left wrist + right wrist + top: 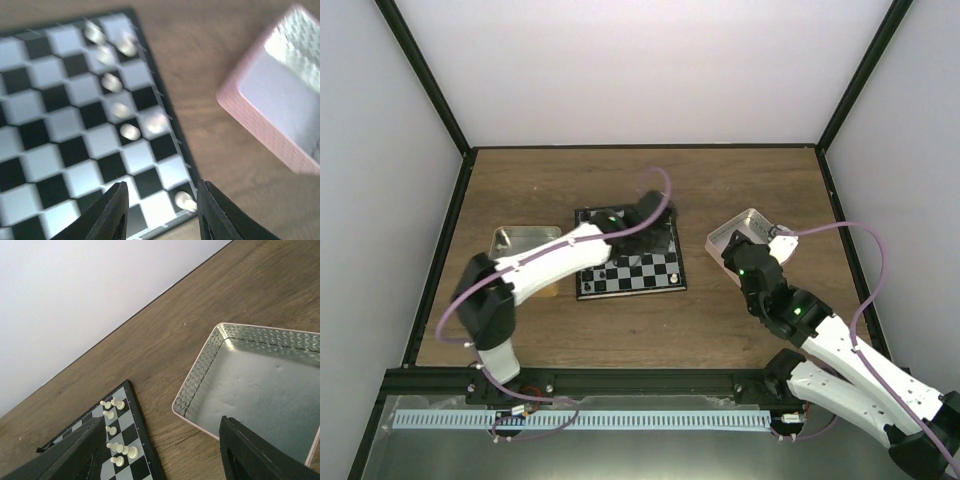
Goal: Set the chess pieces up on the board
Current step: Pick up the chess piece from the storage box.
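The board (pixel 640 272) lies mid-table with black and silvery checks. My left gripper (pixel 645 215) hovers over its far right part, open and empty. In the left wrist view the board (pixel 55 130) carries several cream chess pieces (pixel 131 131) along its right edge, and one cream piece (pixel 185 201) stands on the corner square between my left fingers (pixel 116 215). My right gripper (pixel 752 262) is open and empty beside the pink tray (pixel 735 232). The right wrist view shows the board (pixel 127 440) with cream pieces (pixel 120 448) and the empty pink tray (pixel 250 390). Black pieces are hard to make out.
A tan rectangular tray (pixel 520 240) sits left of the board, partly under my left arm. The pink tray also shows in the left wrist view (pixel 280 100). White walls and a black frame enclose the wooden table (pixel 720 180).
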### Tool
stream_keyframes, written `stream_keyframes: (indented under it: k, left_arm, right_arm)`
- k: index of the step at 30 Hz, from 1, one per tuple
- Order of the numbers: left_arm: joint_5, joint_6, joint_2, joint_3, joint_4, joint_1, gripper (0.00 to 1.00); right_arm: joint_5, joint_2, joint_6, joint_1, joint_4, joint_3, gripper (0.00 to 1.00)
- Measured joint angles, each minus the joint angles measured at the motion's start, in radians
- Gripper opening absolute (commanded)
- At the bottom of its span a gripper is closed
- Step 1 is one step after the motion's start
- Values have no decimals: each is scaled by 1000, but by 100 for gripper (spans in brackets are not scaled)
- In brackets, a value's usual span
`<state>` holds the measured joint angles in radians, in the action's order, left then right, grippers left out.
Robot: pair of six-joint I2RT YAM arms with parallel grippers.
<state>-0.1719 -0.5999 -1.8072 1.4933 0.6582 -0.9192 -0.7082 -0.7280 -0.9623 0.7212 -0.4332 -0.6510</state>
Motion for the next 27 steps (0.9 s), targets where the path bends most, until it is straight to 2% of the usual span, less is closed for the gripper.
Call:
stream_keyframes:
  k: [3, 5, 11, 16, 22, 27]
  left_arm:
    - [-50, -15, 118, -64, -19, 71, 41]
    - [-82, -32, 175, -120, -39, 169, 41]
    - [-116, -124, 343, -425, -129, 427, 45]
    - [-107, -221, 448, -620, -200, 565, 48]
    - [3, -292, 497, -751, -320, 699, 49]
    - [122, -346, 456, -796, -399, 774, 42]
  right_arm:
    - [0, -5, 0, 0, 6, 0, 63]
    - [0, -15, 0, 0, 15, 0, 64]
    - [12, -53, 1, 0, 31, 0, 64]
    - [29, -85, 2, 0, 48, 0, 64]
    - [43, -104, 4, 0, 62, 0, 64]
    - [54, -110, 4, 0, 69, 0, 64]
